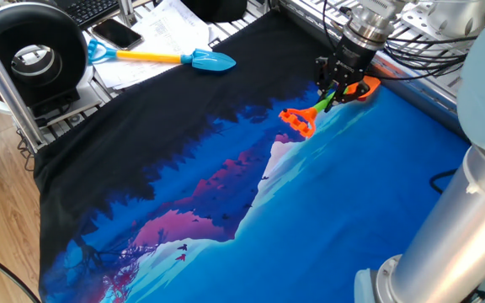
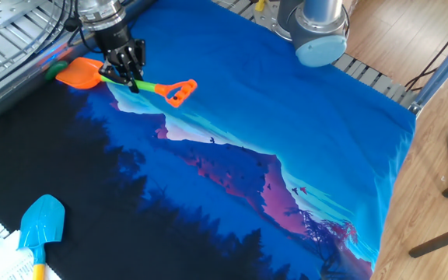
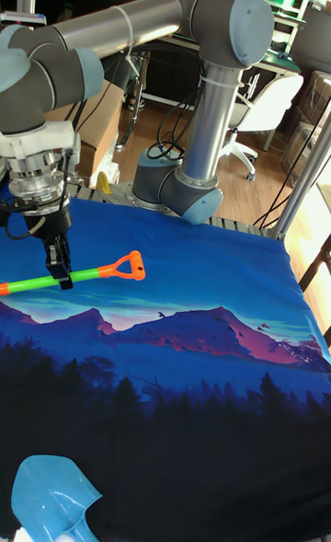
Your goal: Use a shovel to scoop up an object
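My gripper (image 2: 127,78) is shut on the green shaft of the shovel (image 2: 152,86), around the middle, behind its orange blade. The blade points at the metal rail, and the orange D-handle points out over the blue cloth. A small dark green object (image 2: 52,71) lies at the blade's far edge, touching or nearly touching it. In one fixed view the gripper (image 1: 333,91) holds the shovel (image 1: 300,120) near the table's far right; the object is not visible there. In the tall fixed view the gripper (image 3: 62,276) grips the shovel (image 3: 110,271), and the blade is cut off at the left.
A blue-bladed toy shovel (image 1: 199,59) with a yellow shaft lies on papers at the cloth's far side, also in the other fixed view (image 2: 40,222). A metal rail with cables (image 2: 6,47) borders the cloth beside the gripper. The arm's base (image 2: 317,35) stands at the table edge.
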Motion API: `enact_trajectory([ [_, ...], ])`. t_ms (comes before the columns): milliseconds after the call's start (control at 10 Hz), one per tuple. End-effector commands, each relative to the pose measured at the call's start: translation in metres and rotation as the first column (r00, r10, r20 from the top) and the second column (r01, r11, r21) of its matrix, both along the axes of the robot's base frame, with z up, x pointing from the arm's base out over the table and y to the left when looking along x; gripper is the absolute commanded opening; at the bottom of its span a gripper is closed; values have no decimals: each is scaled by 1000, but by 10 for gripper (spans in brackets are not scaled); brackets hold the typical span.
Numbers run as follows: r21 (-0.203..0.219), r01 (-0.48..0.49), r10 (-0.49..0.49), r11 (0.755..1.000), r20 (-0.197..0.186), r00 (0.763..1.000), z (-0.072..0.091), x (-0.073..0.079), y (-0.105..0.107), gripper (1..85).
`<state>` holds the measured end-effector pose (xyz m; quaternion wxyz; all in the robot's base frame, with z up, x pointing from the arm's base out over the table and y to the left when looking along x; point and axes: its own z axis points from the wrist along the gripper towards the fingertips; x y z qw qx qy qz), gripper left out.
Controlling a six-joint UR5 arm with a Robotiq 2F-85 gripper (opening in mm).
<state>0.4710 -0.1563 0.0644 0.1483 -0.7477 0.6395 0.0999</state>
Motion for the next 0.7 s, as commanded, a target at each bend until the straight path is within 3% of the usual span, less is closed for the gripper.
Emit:
enact_trajectory([
  [0, 55, 5, -4, 998, -17, 1000, 2, 0, -3, 27],
  [600, 50, 34, -32, 998, -29, 999, 1, -3, -11, 27],
])
